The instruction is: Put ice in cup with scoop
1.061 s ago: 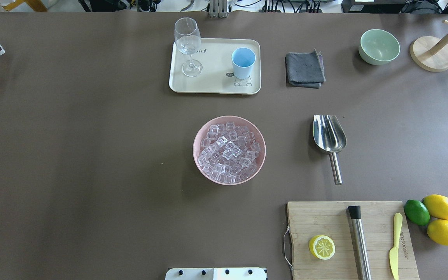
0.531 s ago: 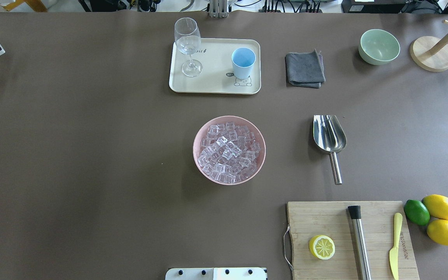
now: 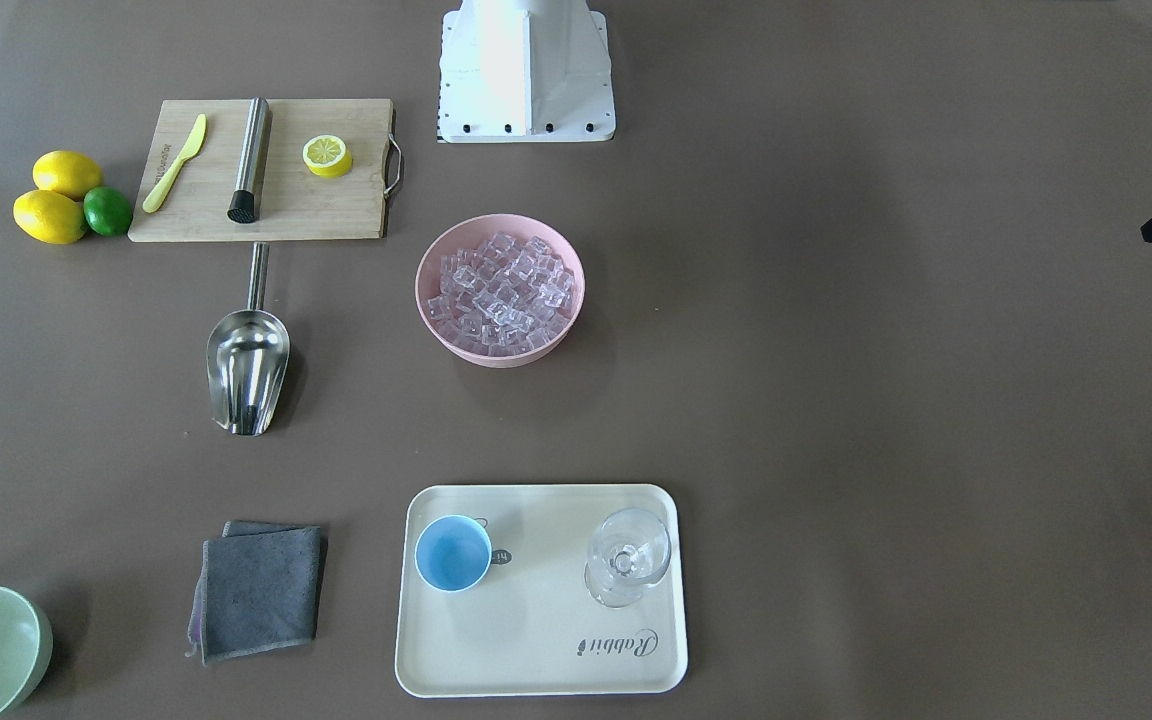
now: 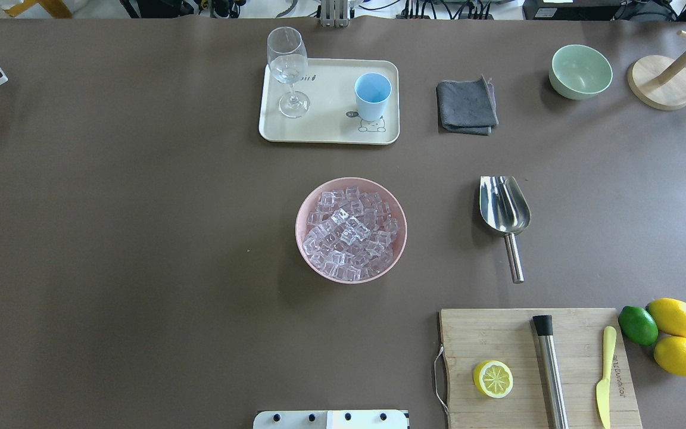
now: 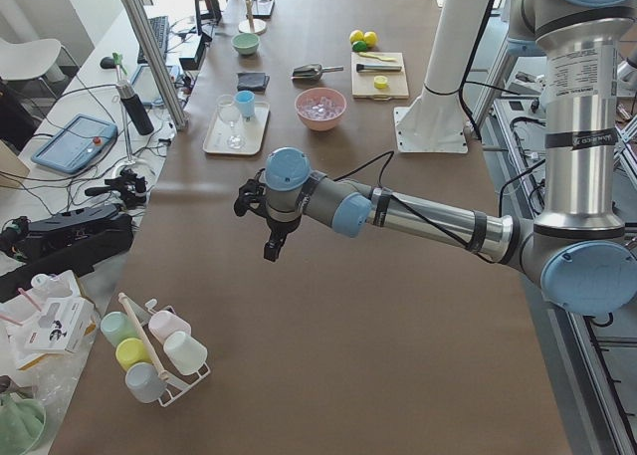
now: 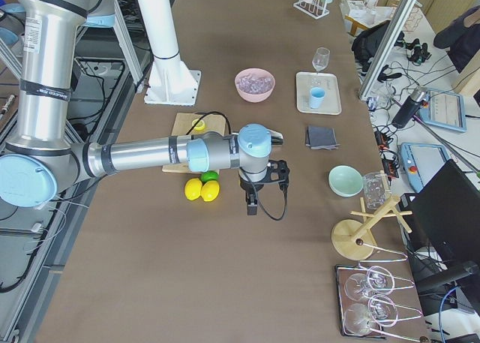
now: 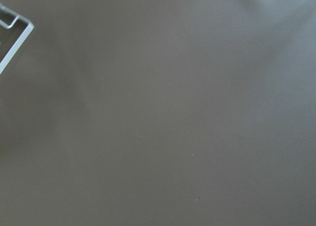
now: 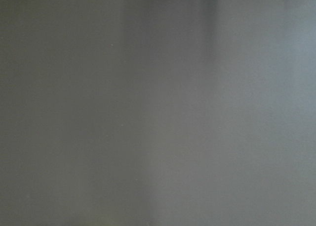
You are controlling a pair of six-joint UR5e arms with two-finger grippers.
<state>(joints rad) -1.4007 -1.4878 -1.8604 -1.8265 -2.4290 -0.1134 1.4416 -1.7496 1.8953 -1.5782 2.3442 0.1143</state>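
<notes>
One word, "Rabbit", marks the tray [image 3: 536,620] holding the cup [image 3: 453,553]

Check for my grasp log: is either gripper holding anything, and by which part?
Nothing is held. The shiny stainless-steel scoop lies alone on the brown table; the left gripper and right gripper hang elsewhere over it.

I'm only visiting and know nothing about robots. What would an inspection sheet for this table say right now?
Surface: brown table, no spills seen.
Job's things: ice heaped in pink bowl; cup empty, upright on tray; scoop lying empty on the table.
Clutter: wine glass, grey cloth, green bowl, cutting board with lemon half, knife, steel cylinder; lemons, lime beside it.
Grippers: left gripper and right gripper over bare table; open or shut, cannot tell.
Cables: one cable loops by the right gripper.
Surroundings: mug rack, wooden stand at table ends.
</notes>
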